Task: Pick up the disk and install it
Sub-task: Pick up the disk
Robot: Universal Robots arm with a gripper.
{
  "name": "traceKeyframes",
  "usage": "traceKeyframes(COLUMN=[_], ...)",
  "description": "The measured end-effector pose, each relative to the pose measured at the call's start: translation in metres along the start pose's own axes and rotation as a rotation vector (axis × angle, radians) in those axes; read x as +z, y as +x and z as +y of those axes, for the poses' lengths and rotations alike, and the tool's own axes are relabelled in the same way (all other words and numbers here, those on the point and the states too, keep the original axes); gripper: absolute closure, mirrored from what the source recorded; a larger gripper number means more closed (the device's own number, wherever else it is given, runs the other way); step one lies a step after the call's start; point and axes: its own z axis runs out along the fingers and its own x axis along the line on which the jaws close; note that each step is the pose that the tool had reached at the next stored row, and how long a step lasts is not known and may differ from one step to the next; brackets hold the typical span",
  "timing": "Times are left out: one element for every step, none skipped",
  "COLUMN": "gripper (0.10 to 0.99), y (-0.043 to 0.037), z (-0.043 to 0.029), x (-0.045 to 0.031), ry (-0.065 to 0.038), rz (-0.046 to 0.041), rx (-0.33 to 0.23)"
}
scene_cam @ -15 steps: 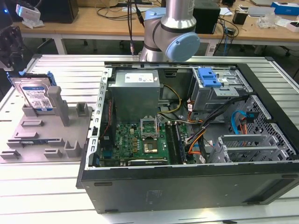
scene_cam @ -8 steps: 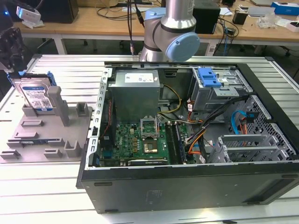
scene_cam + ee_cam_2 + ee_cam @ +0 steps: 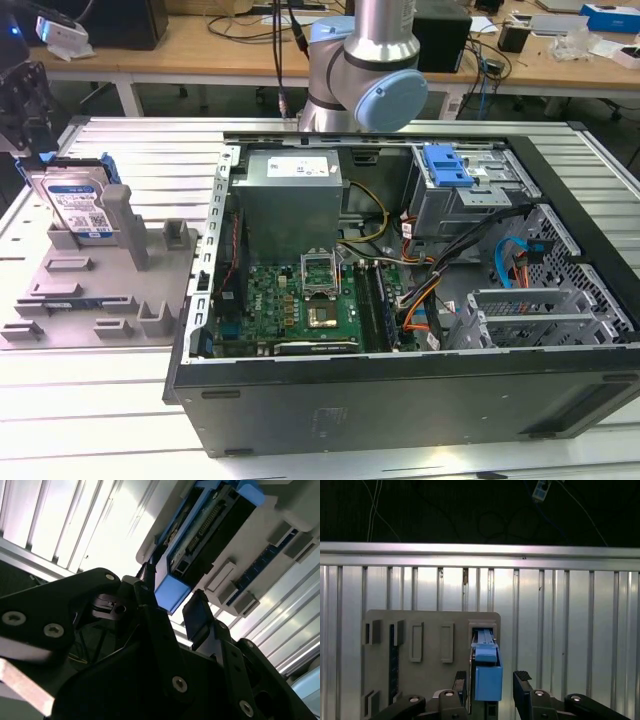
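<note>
step: pick, disk (image 3: pixel 78 205) not grabbed yet | your gripper (image 3: pixel 491 681) spread apart, straddling it at the grey holder (image 3: pixel 110 290) | reckon closing wants a square squeeze

A ribbed silver tabletop (image 3: pixel 90 420) spans the exterior view under bright, even light. Beyond it, from ten to two o'clock, runs a wooden workbench (image 3: pixel 210 45) on white legs (image 3: pixel 127 98), strewn with cables (image 3: pixel 240 25) and a black box (image 3: pixel 440 35). In the first wrist view, dark floor (image 3: pixel 445 510) lies past the tabletop's edge.
</note>
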Motion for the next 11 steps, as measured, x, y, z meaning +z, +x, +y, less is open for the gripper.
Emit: traceKeyframes(gripper=[0.588, 0.588, 0.588, 0.588, 0.588, 0.588, 0.588, 0.588, 0.588, 0.588, 0.588], y=[0.0001, 0.0001, 0.0002, 0.0003, 0.0003, 0.0003, 0.0004, 0.0006, 0.0009, 0.0012, 0.0015], z=[0.0000, 0.0000, 0.0000, 0.0000, 0.0000, 0.0000, 0.0000, 0.0000, 0.0000, 0.0000, 0.0000], x=[0.0006, 0.0010, 0.0014, 0.0020, 0.0023, 0.0027, 0.0032, 0.0035, 0.0040, 0.0044, 0.0047], ry=[0.000, 0.000, 0.000, 0.000, 0.000, 0.000, 0.000, 0.000, 0.000, 0.000, 0.000], rz=[0.0000, 0.0000, -0.0001, 0.0000, 0.0000, 0.0000, 0.0000, 0.0000, 0.0000, -0.0001, 0.0000], rx=[0.000, 0.000, 0.000, 0.000, 0.000, 0.000, 0.000, 0.000, 0.000, 0.000, 0.000])
